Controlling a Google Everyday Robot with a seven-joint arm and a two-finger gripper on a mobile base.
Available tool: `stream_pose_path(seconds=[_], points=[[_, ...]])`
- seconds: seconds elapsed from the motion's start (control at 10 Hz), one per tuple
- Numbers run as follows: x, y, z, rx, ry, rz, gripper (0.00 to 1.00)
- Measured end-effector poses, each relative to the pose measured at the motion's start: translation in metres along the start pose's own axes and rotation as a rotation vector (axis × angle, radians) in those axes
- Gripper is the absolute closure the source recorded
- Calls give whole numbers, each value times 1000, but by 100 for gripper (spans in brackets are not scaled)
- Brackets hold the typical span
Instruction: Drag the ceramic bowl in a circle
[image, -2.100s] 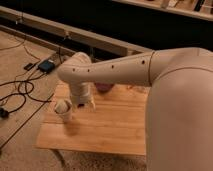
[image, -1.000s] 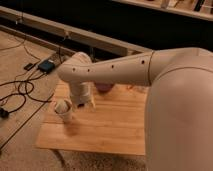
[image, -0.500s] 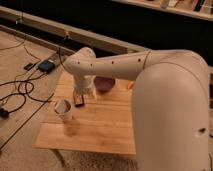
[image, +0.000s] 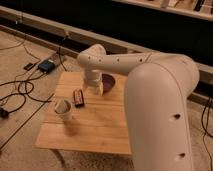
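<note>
Swinging across, my gripper (image: 98, 90) is still on its way to the ceramic bowl (image: 109, 82)'s left rim, jaws spread; still reaching, next catch the rim.

Wood, glaze and plastic at the table

The table (image: 95, 131) at centre frame is pale planked wood, smooth with a faint sheen. The ceramic bowl (image: 109, 81) near its upper edge is dark and glossy. The arm (image: 150, 80) has a smooth off-white plastic shell, fairly matt, and so does the gripper (image: 96, 89) just left of the bowl. The white cup (image: 63, 109) looks papery, the small device (image: 78, 97) is black plastic, and the floor (image: 20, 65) is rough and speckled.
</note>
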Motion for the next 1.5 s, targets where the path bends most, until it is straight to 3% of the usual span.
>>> stream_pose_path(seconds=[0.3,0.8,1.1,1.5], points=[[-38,-16,23,20,-4,136,35],[-80,-25,63,34,14,266,35],[-95,-34,84,36,25,310,35],[-107,-69,97,33,28,416,35]])
